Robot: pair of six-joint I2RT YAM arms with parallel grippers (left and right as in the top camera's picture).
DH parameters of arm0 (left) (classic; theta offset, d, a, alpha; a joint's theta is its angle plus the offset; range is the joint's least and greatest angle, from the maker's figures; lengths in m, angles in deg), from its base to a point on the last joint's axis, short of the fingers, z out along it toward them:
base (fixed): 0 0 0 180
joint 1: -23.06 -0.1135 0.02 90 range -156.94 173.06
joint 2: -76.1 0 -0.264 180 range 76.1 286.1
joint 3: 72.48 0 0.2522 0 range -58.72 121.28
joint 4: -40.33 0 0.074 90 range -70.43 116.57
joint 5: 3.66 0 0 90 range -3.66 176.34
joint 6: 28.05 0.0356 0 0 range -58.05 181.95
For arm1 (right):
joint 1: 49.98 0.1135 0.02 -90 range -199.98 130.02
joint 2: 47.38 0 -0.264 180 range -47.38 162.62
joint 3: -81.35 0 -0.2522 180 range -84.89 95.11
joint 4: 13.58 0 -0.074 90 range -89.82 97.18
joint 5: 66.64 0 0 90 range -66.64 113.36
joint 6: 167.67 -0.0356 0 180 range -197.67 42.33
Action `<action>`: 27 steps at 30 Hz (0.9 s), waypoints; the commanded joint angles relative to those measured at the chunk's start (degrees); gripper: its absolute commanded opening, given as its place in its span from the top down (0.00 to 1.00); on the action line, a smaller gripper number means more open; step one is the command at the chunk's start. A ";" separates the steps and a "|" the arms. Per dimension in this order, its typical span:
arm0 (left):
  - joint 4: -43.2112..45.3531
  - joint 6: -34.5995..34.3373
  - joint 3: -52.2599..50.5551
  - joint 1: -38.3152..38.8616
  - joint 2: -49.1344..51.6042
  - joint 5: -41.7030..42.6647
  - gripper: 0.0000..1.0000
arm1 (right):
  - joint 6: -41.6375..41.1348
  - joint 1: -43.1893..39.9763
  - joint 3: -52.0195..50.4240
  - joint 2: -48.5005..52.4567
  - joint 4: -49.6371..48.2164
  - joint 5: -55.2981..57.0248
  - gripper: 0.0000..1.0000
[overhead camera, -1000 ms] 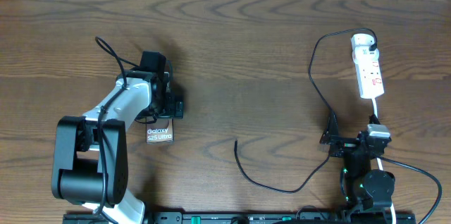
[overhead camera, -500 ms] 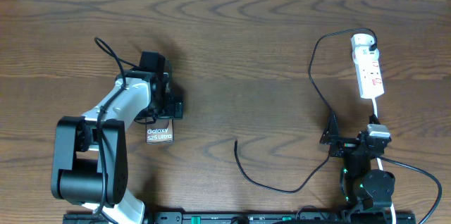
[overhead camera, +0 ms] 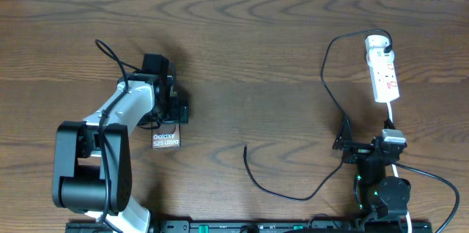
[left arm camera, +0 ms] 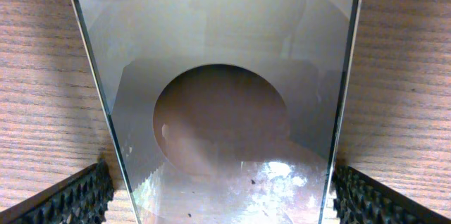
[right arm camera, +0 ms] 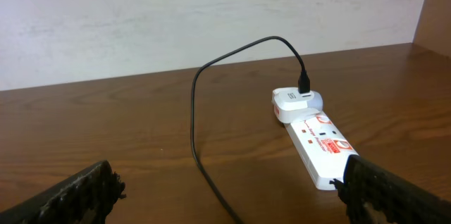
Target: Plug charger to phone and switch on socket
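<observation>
The phone (overhead camera: pixel 165 141) lies flat on the table at the left, with white "Galaxy S25 Ultra" lettering at its near end. My left gripper (overhead camera: pixel 173 110) hovers over its far part. In the left wrist view the glossy phone (left arm camera: pixel 218 76) fills the space between my open left fingers (left arm camera: pixel 222 196), with thin gaps at both sides. The socket (overhead camera: pixel 384 72) lies at the far right. The charger cable (overhead camera: pixel 324 79) runs from the socket's far end in a loop to a free tip (overhead camera: pixel 245 147) at table centre. My right gripper (overhead camera: pixel 366 145) is open and empty near the socket (right arm camera: pixel 317 139).
The white socket cord (overhead camera: pixel 392 119) runs down to my right arm. In the right wrist view the charger cable (right arm camera: pixel 194 111) crosses between my right fingers (right arm camera: pixel 225 196). A pale wall stands behind the table. Bare wood lies between the phone and the cable tip.
My left arm has shifted slightly to the left over the phone. The phone, cable, socket and right arm have not moved.
</observation>
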 commanded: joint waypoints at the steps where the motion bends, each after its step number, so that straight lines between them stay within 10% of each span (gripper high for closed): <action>1: -0.61 0.31 -2.49 -0.61 1.51 -4.24 0.02 | 0.61 0.22 -0.04 -0.28 0.20 0.04 0.01; 27: 0.70 0.57 -2.49 -0.61 1.51 -4.24 0.02 | 0.61 0.22 -0.04 -0.28 0.20 0.04 0.01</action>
